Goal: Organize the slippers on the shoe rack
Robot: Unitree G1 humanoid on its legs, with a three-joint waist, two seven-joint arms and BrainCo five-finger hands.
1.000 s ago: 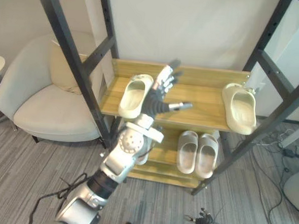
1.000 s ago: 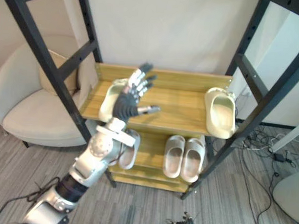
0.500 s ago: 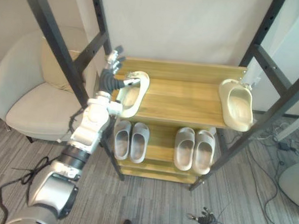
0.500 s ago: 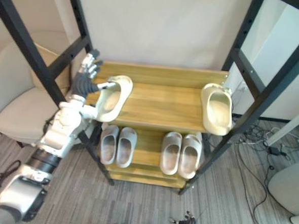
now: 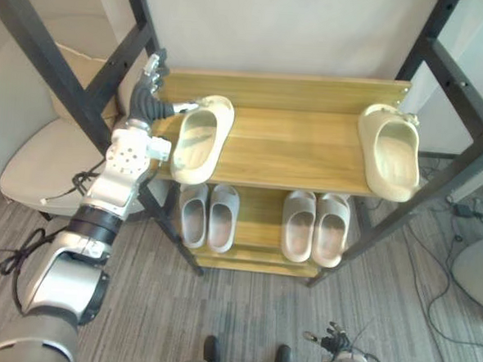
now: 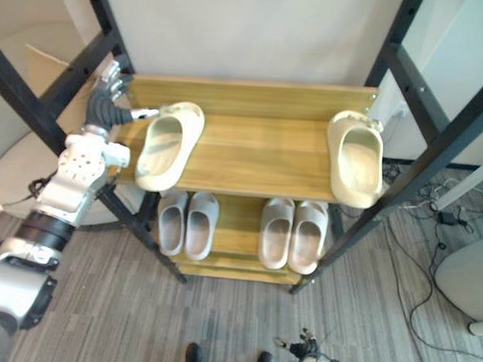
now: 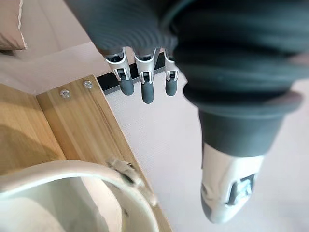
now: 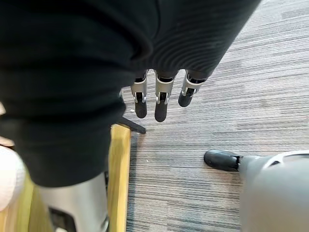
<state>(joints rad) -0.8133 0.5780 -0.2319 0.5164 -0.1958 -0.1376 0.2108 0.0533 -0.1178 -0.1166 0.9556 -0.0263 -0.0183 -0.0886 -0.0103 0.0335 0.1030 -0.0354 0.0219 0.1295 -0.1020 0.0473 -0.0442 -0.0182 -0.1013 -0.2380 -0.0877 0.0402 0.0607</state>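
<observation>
A cream slipper (image 5: 196,141) lies on the left part of the wooden top shelf (image 5: 293,147); its rim (image 7: 63,169) shows in the left wrist view. My left hand (image 5: 145,101) is open at the shelf's back left corner, just outside that slipper. Its fingers (image 7: 145,87) are straight, and the thumb reaches toward the slipper's far end without gripping it. A second cream slipper (image 5: 388,153) lies at the shelf's right edge. My right hand (image 8: 161,104) hangs open above the floor, holding nothing.
Two pairs of grey slippers (image 5: 209,216) (image 5: 315,226) stand on the lower shelf. Dark metal posts (image 5: 36,45) (image 5: 463,174) slant on both sides of the rack. A light armchair (image 5: 30,152) stands to the left. Grey carpet lies in front.
My left hand has swung from above the middle of the top shelf to the left slipper's outer side. The camera has shifted, so the whole rack sits differently.
</observation>
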